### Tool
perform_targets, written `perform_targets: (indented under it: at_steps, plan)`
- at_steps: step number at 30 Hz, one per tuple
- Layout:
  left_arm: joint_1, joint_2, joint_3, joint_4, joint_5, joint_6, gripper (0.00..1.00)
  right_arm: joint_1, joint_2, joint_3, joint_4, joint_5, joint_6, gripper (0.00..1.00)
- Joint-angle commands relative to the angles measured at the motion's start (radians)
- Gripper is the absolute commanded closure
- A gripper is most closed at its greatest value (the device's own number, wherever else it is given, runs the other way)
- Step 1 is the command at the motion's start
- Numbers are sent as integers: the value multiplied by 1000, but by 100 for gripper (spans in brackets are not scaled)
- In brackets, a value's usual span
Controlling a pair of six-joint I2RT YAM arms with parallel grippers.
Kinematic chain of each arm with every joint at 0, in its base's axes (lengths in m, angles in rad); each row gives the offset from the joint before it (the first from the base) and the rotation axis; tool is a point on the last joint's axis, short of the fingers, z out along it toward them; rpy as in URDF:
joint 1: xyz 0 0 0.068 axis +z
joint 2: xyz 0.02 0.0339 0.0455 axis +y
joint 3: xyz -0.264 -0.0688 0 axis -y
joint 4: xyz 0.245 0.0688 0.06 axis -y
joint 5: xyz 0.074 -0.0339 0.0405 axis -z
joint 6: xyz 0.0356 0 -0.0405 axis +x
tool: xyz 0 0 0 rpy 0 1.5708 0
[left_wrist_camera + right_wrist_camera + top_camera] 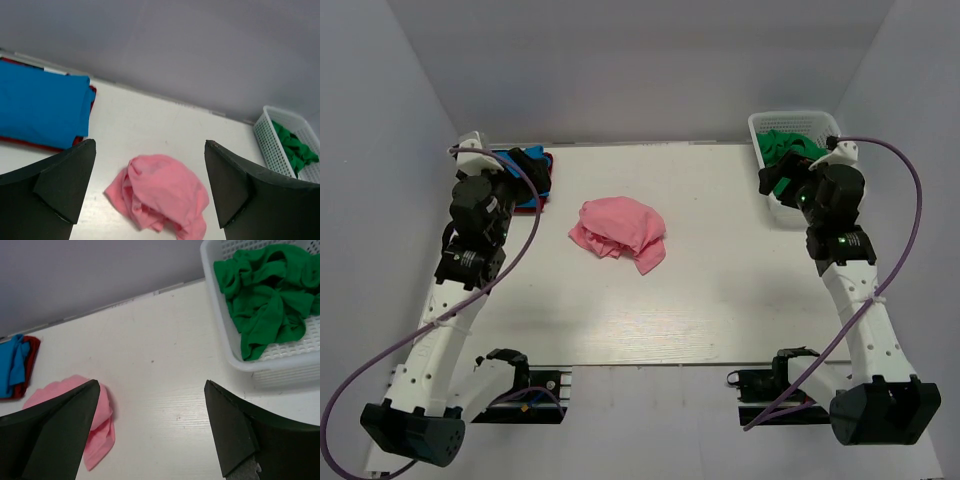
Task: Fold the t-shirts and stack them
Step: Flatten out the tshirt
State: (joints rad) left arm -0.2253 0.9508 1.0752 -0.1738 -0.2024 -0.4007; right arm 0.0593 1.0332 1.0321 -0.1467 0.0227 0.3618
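Observation:
A crumpled salmon pink t-shirt (618, 232) lies loose at mid-table, also in the left wrist view (160, 197) and the right wrist view (102, 425). At the far left a folded bright blue t-shirt (42, 102) rests on a red t-shirt (30, 144). Dark green t-shirts (265, 295) are bunched in the white basket (220, 330) at the far right. My left gripper (530, 162) hovers open near the blue and red stack, holding nothing. My right gripper (776, 182) hangs open beside the basket, holding nothing.
The white table (720, 290) ends in a grey back wall (650, 70) and side walls. The basket (770, 130) stands in the far right corner. Purple cables loop along both arms.

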Motion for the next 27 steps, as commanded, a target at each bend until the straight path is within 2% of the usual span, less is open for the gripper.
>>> perform_targets:
  at_steps: [1, 4, 5, 8, 11, 14, 16, 19, 23, 27]
  plan:
    - [4, -44, 6, -73, 9, -33, 1, -1, -7, 14, -31, -76, 5, 9]
    - [4, 61, 86, -206, 21, -56, 1, -3, 17, 0, -34, -156, -52, 9]
    - [4, 119, 113, -228, 76, -56, 1, -1, 24, 5, -37, -156, -57, 9]
    - [4, 207, 114, -250, 214, -56, 1, -1, 73, 32, -95, -112, -78, 9]
    - [-19, 262, 68, -263, 253, -75, 1, 4, 145, 63, -169, -132, -118, 9]
    - [-19, 353, 58, -263, 374, -95, 1, 11, 209, 54, -183, -293, -115, 9]
    - [-19, 396, 45, -277, 403, -86, 1, 31, 231, 28, -179, -345, -115, 9]
    - [-28, 434, -9, -286, 445, -86, 1, 95, 292, 5, -188, -360, -127, 9]
    - [-28, 434, -118, -286, 420, -96, 1, 191, 364, 22, -212, -353, -153, 9]
    - [-46, 468, -190, -222, 429, -116, 6, 312, 457, 37, -217, -314, -173, 9]
